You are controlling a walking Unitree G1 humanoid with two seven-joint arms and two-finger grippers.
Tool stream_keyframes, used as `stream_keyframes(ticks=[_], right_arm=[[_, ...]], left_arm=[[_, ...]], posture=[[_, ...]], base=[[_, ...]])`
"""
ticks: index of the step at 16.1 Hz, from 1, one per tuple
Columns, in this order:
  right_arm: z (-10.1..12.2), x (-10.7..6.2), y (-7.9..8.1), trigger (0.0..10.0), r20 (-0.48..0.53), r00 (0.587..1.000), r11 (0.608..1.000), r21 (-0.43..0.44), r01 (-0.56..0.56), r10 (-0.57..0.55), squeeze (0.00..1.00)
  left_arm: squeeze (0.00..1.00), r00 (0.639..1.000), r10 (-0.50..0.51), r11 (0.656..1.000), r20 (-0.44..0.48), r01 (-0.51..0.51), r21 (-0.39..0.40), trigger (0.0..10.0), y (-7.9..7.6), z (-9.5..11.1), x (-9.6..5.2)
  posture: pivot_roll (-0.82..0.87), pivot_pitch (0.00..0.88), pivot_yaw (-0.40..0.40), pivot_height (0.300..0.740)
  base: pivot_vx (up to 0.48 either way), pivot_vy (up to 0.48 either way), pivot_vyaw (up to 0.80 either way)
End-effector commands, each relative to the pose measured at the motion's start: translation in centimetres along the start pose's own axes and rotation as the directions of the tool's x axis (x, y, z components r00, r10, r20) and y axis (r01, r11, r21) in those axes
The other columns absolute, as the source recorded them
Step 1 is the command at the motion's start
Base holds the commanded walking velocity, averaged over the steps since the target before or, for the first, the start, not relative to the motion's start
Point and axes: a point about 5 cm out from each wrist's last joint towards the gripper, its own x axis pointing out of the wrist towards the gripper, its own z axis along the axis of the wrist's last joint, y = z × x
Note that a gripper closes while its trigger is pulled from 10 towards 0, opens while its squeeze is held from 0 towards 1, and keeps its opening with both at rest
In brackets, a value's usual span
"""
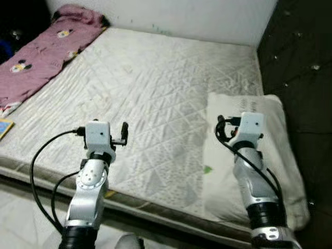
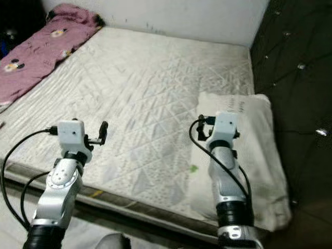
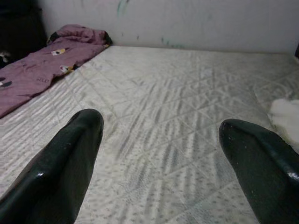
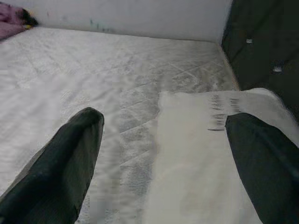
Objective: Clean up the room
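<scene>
- Right gripper (image 4: 161, 154) hovered spread above the pillow (image 1: 249, 161); left gripper (image 3: 161, 154) spread over the mattress (image 1: 155, 93).
- Best practice: descend squarely onto the pillow's edge before closing.

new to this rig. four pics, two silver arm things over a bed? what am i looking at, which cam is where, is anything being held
It is a humanoid robot standing at the edge of a bed. The two wide pictures come from a stereo camera on its head, looking down. The other two come from cameras on each wrist, looking along that gripper's two black fingers.

The left gripper and right gripper both hover over the bed, fingers apart, holding nothing. The right one is over a white pillow lying by the dark tufted headboard. A pink patterned blanket lies along the mattress's far left side.
</scene>
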Motion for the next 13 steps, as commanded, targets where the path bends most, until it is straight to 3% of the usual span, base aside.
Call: stream_keyframes(ticks=[1, 11, 13], right_arm=[[0.03, 0.11, 0.56, 10.0, -0.005, 1.0, 1.0, 0.003, -0.024, 0.024, 0.0], [-0.22, 0.38, 0.99, 10.0, -0.025, 0.998, 0.999, 0.014, -0.05, 0.05, 0.0], [-0.52, 0.38, 1.01, 10.0, -0.047, 0.998, 0.998, 0.028, -0.048, 0.05, 0.0]], left_arm=[[0.0, 1.0, 0.007, 1.0, 0.009, -0.007, 0.0, 10.0, 0.33, 0.29, -0.01], [0.0, 0.999, -0.02, 1.0, 0.029, 0.02, -0.021, 10.0, 0.29, 0.6, 0.21], [0.0, 0.999, -0.019, 1.0, 0.033, 0.02, -0.017, 10.0, 0.3, 0.63, 0.2]], posture=[[-0.13, 0.0, 0.014, 0.74], [-0.12, 0.0, 0.016, 0.74], [-0.12, 0.0, 0.016, 0.74]], base=[[0.0, 0.48, 0.0], [0.0, 0.48, 0.0], [0.0, 0.48, -0.68]])
